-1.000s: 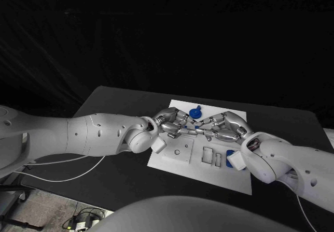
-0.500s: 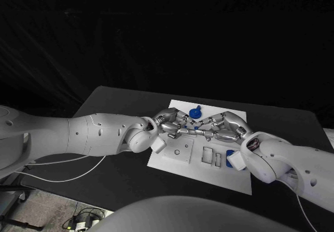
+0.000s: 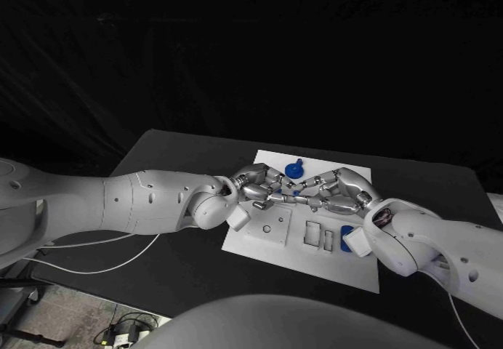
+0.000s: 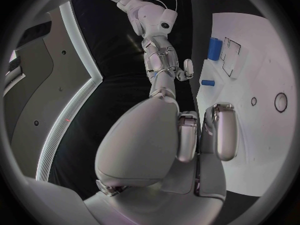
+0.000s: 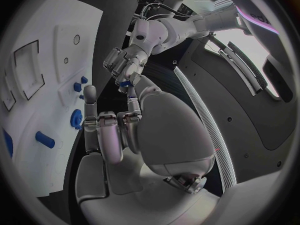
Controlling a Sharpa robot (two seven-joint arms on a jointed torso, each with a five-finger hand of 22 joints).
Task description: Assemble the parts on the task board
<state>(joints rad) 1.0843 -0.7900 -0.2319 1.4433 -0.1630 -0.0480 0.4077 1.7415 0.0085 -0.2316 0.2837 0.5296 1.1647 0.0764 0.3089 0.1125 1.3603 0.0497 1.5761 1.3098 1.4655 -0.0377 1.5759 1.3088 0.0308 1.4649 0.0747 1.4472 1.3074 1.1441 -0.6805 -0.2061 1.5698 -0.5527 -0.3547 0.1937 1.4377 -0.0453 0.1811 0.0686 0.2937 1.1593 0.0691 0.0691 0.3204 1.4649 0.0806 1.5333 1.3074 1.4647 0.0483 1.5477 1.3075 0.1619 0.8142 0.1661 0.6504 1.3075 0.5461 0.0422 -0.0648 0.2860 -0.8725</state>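
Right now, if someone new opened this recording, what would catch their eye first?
Two silver hands meet fingertip to fingertip over the middle of the white task board: the left hand and the right hand, with small blue parts between their fingers. Just beyond them, a round blue part with a knob sits near the board's far edge. Another blue part lies by the right wrist, beside rectangular recesses.

A robot test booth, lab-style: black drapes hang behind the hands, a black table [image 3: 178,156] sits beneath them, cables [image 3: 99,265] trail on the floor.
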